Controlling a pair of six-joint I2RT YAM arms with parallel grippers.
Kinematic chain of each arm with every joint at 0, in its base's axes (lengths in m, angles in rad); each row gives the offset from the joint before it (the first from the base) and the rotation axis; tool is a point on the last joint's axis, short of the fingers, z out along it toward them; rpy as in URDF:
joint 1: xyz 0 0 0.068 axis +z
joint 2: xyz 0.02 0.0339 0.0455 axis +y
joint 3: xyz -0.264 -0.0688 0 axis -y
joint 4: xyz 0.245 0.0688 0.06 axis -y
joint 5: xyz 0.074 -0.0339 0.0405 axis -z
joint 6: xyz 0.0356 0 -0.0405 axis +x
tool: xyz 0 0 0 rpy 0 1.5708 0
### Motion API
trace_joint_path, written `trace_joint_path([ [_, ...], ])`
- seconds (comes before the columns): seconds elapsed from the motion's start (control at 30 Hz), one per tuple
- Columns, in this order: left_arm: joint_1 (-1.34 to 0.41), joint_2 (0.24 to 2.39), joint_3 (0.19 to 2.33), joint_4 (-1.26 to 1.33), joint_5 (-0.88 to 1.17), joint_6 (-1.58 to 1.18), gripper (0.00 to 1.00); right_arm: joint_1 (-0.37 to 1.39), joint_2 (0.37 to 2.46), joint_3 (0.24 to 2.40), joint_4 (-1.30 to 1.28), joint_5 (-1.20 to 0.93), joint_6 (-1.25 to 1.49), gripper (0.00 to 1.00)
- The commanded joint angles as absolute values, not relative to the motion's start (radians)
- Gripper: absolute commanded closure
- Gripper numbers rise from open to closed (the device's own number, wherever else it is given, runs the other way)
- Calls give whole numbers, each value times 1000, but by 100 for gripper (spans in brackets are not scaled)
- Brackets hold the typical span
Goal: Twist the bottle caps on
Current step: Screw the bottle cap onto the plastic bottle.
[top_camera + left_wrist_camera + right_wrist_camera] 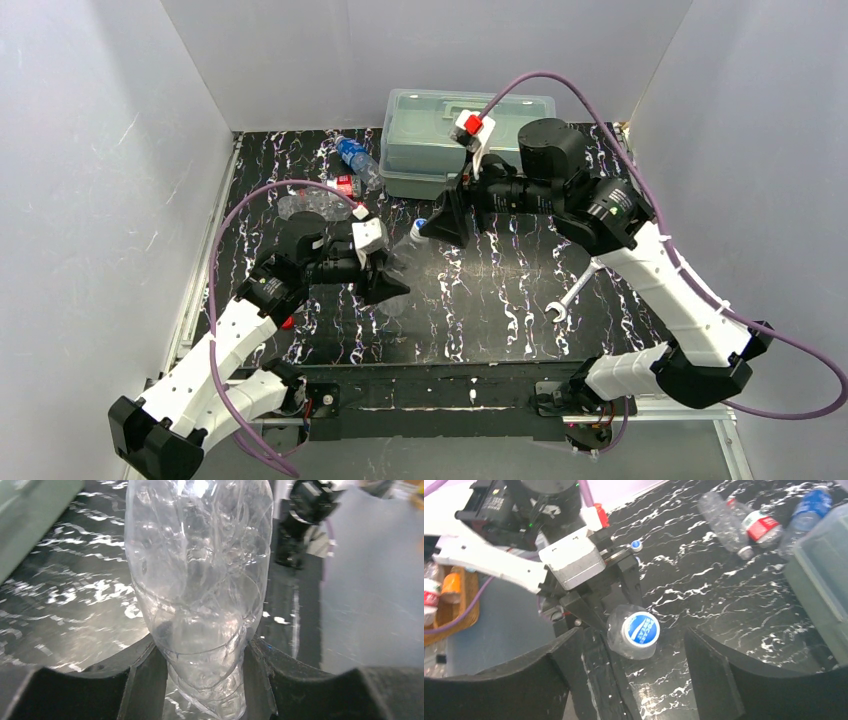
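- Top view, upper left of centre: red-label bottle (pixel 345 187) & blue-label bottle (pixel 352 153) lie on worktop (pixel 500 310), near each other.
- Centre-left: L fingers (pixel 145 680) clenched on plain bottle (pixel 402 262), low on its body. Bottle tilted, neck twd R arm.
- Blue cap (pixel 640 629) sits on that bottle's neck end.
- R fingers (pixel 719 675) released, one on each side of cap, gap on both sides.
- Top centre: lidded box (pixel 450 140). Right of centre: wrench (pixel 572 296) flat on worktop.

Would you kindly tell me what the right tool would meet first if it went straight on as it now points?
Most likely the blue-and-white cap on the clear bottle held by the left tool; it sits centred ahead of the right tool, depth unclear.
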State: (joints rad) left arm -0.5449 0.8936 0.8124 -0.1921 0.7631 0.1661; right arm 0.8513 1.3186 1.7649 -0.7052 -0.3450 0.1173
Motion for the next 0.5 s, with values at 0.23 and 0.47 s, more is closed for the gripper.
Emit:
trace_joint_path([
  [0.23,-539,878,827,-225,1040,138,100,851,1349,1737,-672,-576,9,32],
  [0.47,-538,870,819,-232,1030,143,100,851,1367,1735,-693,-601,3,39],
])
